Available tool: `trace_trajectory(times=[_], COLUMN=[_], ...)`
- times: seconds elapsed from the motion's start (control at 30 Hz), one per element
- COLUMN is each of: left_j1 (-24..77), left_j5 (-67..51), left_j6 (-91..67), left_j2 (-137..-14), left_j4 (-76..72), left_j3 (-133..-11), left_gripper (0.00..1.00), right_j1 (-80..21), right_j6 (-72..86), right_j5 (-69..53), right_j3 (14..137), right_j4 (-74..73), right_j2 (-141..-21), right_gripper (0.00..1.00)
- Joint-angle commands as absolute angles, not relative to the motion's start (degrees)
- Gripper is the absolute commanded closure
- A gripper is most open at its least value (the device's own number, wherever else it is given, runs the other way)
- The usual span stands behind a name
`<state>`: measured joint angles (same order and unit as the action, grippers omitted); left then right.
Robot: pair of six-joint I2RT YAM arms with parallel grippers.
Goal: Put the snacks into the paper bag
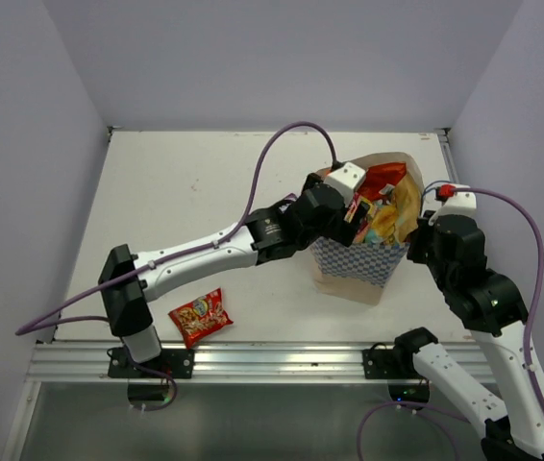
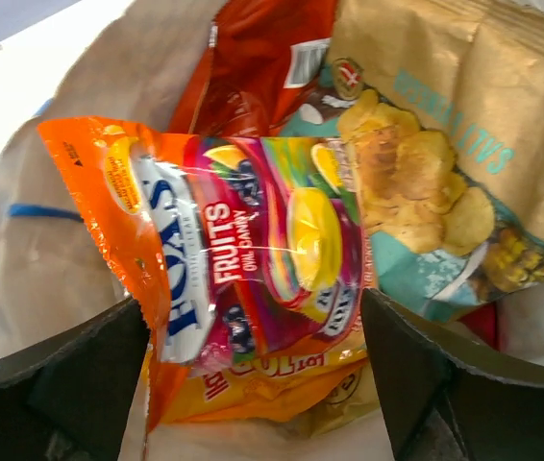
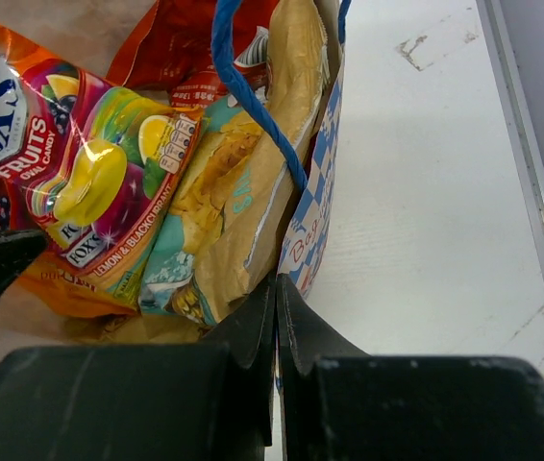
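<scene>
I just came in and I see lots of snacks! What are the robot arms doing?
They are packing snacks into a paper bag. The right hand pinches the bag's edge. The left hand is open over the bag, with an orange sweets packet between its fingers, lying on other packets inside. One small red packet lies on the table, not yet packed.

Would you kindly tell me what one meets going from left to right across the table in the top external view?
small red snack packet → paper bag → right gripper, at the bag's right rim
</scene>
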<state>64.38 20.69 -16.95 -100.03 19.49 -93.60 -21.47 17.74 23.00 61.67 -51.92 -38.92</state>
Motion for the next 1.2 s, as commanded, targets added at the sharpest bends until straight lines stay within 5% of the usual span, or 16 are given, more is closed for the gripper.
trace_trajectory(times=[0.0,0.17,0.33,0.5,0.63,0.73,1.17], left_j1=[64.6,64.7,61.6,43.2,32.2,24.9,24.3], left_j5=[28.1,37.9,50.9,24.7,-2.7,-12.0,-19.7], left_j6=[-15.5,-8.3,-7.7,-14.8,-25.2,-31.3,-39.7], left_j2=[-91.6,-78.5,-72.5,-73.0,-75.8,-82.1,-103.3], left_j4=[13.5,-1.0,-0.2,1.0,-14.5,-17.7,-23.9], left_j3=[-91.6,-83.3,-79.8,-68.2,-58.4,-57.5,-58.5], left_gripper=[0.06,0.0,0.0,0.01,0.03,0.02,0.02], right_j1=[-21.7,-21.7,-21.8,-21.8,-21.9,-22.0,-22.2], right_j6=[17.3,17.3,17.2,17.2,17.3,17.3,17.2], right_j5=[22.7,22.3,22.3,22.4,22.3,22.5,22.8], right_j3=[61.3,61.3,61.3,61.3,61.2,61.3,61.0], right_j4=[-51.3,-51.2,-51.2,-51.2,-51.2,-51.2,-51.2], right_j2=[-38.9,-39.2,-39.3,-39.3,-39.1,-39.0,-38.4], right_gripper=[1.0,1.0,1.0,1.0,1.0,1.0,1.0])
